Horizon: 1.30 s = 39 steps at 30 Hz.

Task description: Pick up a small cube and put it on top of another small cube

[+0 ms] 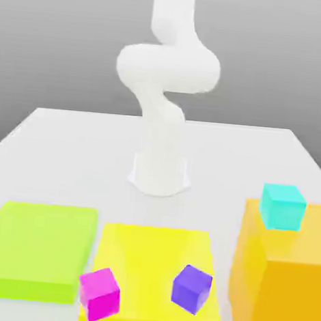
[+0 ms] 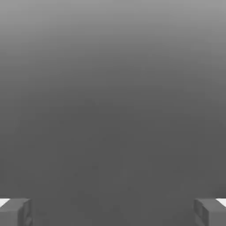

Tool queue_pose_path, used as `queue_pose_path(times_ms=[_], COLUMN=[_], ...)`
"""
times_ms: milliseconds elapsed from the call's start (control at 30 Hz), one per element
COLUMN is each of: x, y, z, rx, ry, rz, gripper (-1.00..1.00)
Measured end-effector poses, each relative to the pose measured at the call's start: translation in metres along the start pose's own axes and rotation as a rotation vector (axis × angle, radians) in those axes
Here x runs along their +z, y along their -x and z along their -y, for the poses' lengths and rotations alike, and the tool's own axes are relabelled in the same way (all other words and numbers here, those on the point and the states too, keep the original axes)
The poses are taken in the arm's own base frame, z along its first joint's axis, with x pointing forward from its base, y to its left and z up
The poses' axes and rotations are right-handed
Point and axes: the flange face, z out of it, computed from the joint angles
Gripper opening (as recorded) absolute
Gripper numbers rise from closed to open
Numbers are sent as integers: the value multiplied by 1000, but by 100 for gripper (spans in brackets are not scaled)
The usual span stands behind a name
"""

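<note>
A plain grey backdrop stands behind a white table [image 1: 68, 148], and the white arm [image 1: 166, 88] rises from its round base [image 1: 160, 175] near the middle of that table, bending up out of the top of the exterior view. I take the yellow slab [image 1: 156, 259] in the foreground as my landmark, since it lies straight in front of the base. On that slab, at its near corner toward the exterior view's left, sits a magenta cube [image 1: 99, 294], tilted and overhanging the edge a little. Also on the slab, toward the exterior view's right, sits a purple cube [image 1: 192, 287], turned at an angle and well apart from the magenta one. Just beside the slab on the exterior view's left lies a flat lime-green slab [image 1: 35, 248], about as low as the yellow one. On the other side of the yellow slab stands a much taller orange block [image 1: 283, 284], and the small cube [image 1: 282, 206], bright cyan, rests on its top face near the far edge, higher than everything else on the table. In the hand view the gripper [image 2: 113, 211] faces an even grey blank, its two dark fingertips [image 2: 15, 212] standing far apart with nothing between them, so the pincer is spread wide and carries nothing
</note>
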Motion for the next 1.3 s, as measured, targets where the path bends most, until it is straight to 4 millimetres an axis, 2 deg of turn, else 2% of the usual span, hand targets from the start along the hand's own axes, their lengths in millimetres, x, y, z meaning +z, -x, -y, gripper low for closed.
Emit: queue_pose_path(times_ms=[100,200,333,433,500,567,633,700,733,767,800,867,1000,1033,1233,1300], x=[52,102,152,175,188,207,225,248,260,280,290,305,334,338,339,332], y=[52,119,226,315,373,418,459,487,497,488,490,500,521,524,526,520], z=[40,71,97,101,94,71,41,-1,-25,-53,-70,-88,-110,-114,-116,-110], rx=[-197,-402,-683,-896,-1031,-1135,-1234,-1305,-1331,-1307,-1304,-1305,-1305,-1306,-1307,-1306], ry=[-15,-36,-80,-125,-152,-151,-144,-108,-80,-27,-3,13,18,18,20,20], rz=[91,191,322,419,486,561,638,724,769,808,833,853,860,860,860,860], gripper=[0,0,0,0,0,0,0,0,0,0,0,0,0,-100,-100,-100])
